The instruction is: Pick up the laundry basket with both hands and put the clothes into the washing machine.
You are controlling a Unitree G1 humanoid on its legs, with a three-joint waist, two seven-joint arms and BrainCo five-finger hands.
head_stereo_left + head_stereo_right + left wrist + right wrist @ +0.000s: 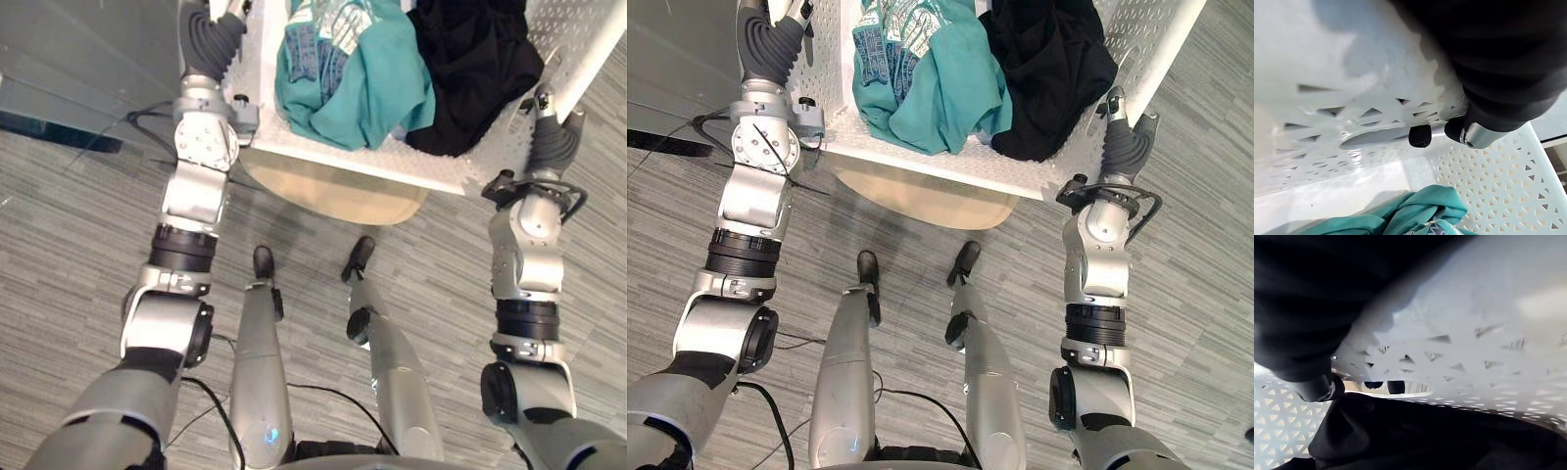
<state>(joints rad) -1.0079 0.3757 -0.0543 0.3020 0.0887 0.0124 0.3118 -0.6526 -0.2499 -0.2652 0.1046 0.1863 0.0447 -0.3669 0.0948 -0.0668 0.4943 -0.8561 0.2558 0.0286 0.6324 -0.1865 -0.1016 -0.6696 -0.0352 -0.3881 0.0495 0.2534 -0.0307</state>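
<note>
grey wood-grain plank floor (pixel 78 245) under everything. white perforated laundry basket (pixel 392 162) spans the top of the head views, gripped at its two short ends, one hand per end. a pale beige rounded board (pixel 333 196) shows just under the basket's near edge – cannot tell whether the basket touches it.

inside the basket: a teal garment (pixel 372 88) with a pale printed patch, bunched on the robot's left half; a black garment (pixel 470 69) heaped on the right half. the two touch in the middle, and both lie against the near wall.

left hand (pixel 211 39) sits at the basket's left end. in its wrist view, dark fingertips (pixel 1420 136) hook through the handle slot in the end wall, clenched on the basket, with teal cloth just past them.

right hand (pixel 551 137) sits at the right end – in its wrist view, dark fingertips (pixel 1396 387) come through the slot there too, grasping the basket, the black cloth lying right below them.
</note>
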